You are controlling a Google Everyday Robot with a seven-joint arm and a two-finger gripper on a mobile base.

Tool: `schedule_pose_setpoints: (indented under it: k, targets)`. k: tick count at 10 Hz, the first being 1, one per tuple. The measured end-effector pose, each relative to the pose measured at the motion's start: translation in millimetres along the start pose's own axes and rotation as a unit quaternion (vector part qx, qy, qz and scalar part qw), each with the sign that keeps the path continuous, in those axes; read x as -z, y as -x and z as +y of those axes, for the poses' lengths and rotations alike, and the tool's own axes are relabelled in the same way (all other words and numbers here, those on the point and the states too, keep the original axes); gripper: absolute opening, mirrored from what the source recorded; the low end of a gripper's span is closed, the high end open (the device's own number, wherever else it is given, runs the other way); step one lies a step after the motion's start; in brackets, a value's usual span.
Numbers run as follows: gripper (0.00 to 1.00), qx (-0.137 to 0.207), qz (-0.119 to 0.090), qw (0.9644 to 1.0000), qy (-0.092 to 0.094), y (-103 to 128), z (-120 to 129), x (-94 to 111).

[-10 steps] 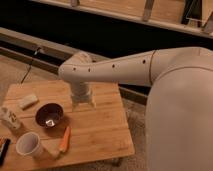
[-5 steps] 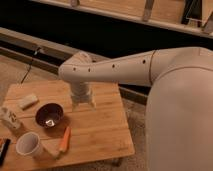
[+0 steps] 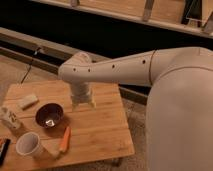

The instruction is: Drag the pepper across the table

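The pepper is a slim orange piece lying near the front edge of the light wooden table, just right of the white cup and in front of the dark bowl. My gripper hangs from the white arm above the middle of the table, right of the bowl and behind the pepper, apart from it. Nothing shows in it.
A dark bowl sits left of centre. A white cup stands at the front left. A pale beige block lies at the back left. A small white object stands at the left edge. My white arm fills the right.
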Motion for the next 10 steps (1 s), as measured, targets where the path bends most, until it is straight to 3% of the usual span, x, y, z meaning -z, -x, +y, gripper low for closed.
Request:
schedule_pose_setpoints:
  k: [3,6,10]
  targets:
    - [0.65,0.017,-0.007,0.9998,0.01,-2.7,10.7,-0.1]
    - [0.65,0.053,0.001,0.9981,0.031,-18.8,33.4,-2.2]
    - [0.65,0.091,0.012,0.9954,0.028,-33.0,49.5,-3.2]
